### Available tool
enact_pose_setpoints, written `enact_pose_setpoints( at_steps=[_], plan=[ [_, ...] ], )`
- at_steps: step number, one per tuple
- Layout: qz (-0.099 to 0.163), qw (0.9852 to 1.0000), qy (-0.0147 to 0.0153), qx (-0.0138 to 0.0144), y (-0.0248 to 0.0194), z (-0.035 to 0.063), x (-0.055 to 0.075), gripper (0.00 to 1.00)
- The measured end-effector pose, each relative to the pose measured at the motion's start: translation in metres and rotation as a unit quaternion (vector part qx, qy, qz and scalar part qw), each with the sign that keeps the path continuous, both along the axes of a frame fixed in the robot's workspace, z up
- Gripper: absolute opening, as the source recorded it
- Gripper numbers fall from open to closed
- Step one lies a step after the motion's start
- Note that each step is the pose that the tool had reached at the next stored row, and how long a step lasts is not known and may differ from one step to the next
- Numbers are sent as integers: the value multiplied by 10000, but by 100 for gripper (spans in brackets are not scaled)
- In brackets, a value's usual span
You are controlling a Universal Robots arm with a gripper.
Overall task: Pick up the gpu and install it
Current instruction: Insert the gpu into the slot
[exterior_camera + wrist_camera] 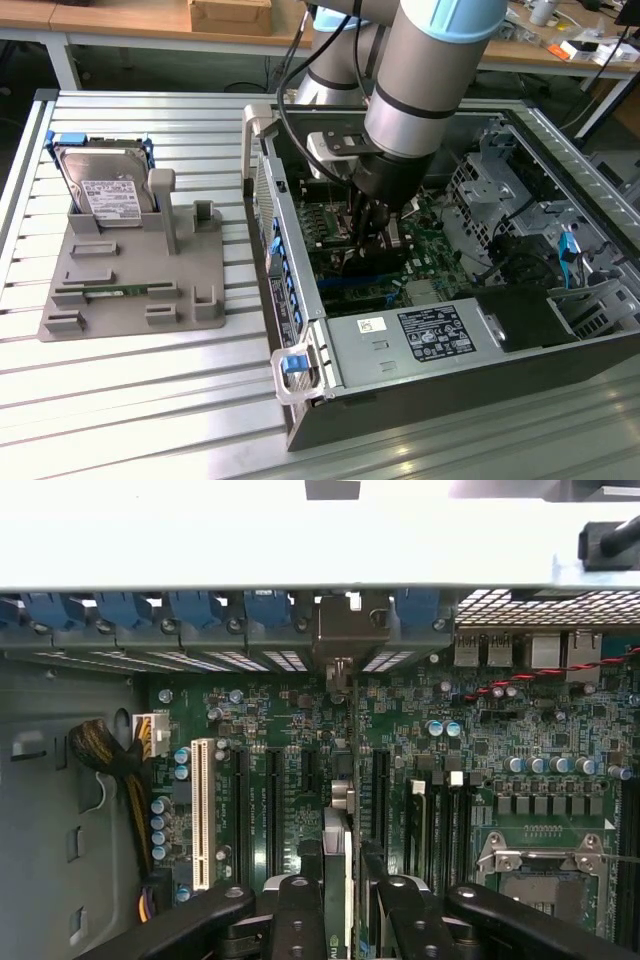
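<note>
The arm is reaching down into the open computer case (300, 330) at the middle of the frame, its gripper (340, 900) grasping the gpu (338, 850) edge-on between the jaws. The card is hanging upright just above the motherboard (480, 730), lined up with a slot (382, 790). Pickup looks done; seating is not yet finished.

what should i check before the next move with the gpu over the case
1. gpu between the tool fingers: ok
2. Card edge-on over the motherboard slots: ok
3. Bracket at the case rear wall: ok
4. Card fully seated in its slot: cannot tell
5. Yellow-black cable away from the card: ok
6. Hard drive upright in the holder, outside the case: ok
</note>
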State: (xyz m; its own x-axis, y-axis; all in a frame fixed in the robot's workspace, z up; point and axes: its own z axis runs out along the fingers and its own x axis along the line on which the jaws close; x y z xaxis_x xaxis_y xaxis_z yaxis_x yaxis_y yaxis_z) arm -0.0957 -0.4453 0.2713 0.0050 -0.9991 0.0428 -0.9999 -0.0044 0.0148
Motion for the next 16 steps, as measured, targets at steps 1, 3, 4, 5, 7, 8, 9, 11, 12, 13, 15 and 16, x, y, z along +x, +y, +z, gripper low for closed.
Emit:
enact_pose_setpoints(
  at_steps=[1, 3, 4, 5, 7, 8, 9, 11, 12, 13, 15, 16],
  plan=[
    [0, 10000, 0, 0, 0, -1, 0, 26],
    [0, 10000, 0, 0, 0, -2, 0, 26],
    [0, 10000, 0, 0, 0, -7, 0, 26],
    [0, 10000, 0, 0, 0, -10, 0, 26],
    [0, 10000, 0, 0, 0, -16, 0, 26],
    [0, 10000, 0, 0, 0, -17, 0, 26],
    [0, 10000, 0, 0, 0, -18, 0, 26],
    [0, 10000, 0, 0, 0, -22, 0, 26],
    [0, 10000, 0, 0, 0, -25, 0, 26],
    [0, 10000, 1, 0, 0, -30, 0, 26],
    [0, 10000, 2, 0, 0, -38, 0, 26],
    [0, 10000, 2, 1, 0, -44, 0, 26]
  ],
)
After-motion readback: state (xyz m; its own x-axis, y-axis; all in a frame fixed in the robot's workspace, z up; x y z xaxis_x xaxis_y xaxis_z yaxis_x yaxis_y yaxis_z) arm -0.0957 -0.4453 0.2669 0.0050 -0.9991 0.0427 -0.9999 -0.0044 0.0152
